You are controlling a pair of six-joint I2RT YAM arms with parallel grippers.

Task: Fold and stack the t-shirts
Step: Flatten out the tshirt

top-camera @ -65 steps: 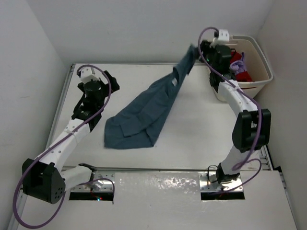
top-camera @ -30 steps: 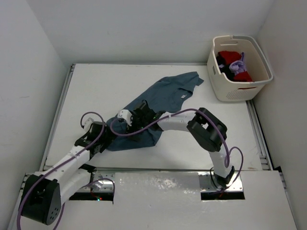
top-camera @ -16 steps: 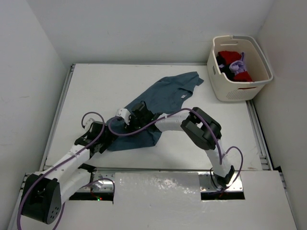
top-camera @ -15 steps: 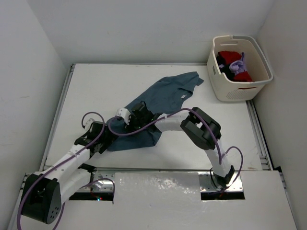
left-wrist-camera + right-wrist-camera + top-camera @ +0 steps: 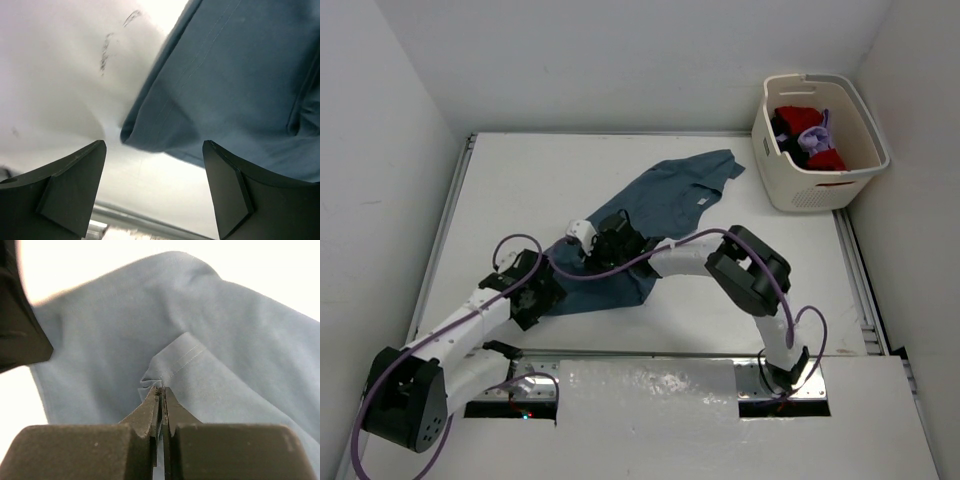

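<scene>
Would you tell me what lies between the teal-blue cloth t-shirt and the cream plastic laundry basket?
Only bare white tabletop separates the teal-blue t-shirt from the cream basket, in the top view.

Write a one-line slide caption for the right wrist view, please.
Right claw shut on a hemmed fold of the teal-blue t-shirt lying on the white table.

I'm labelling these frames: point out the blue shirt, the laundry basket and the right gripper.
blue shirt (image 5: 670,195), top view, middle of the spread cloth.
laundry basket (image 5: 808,190), top view, near outer wall.
right gripper (image 5: 161,392), right wrist view, fingertips shut on shirt fold.
</scene>
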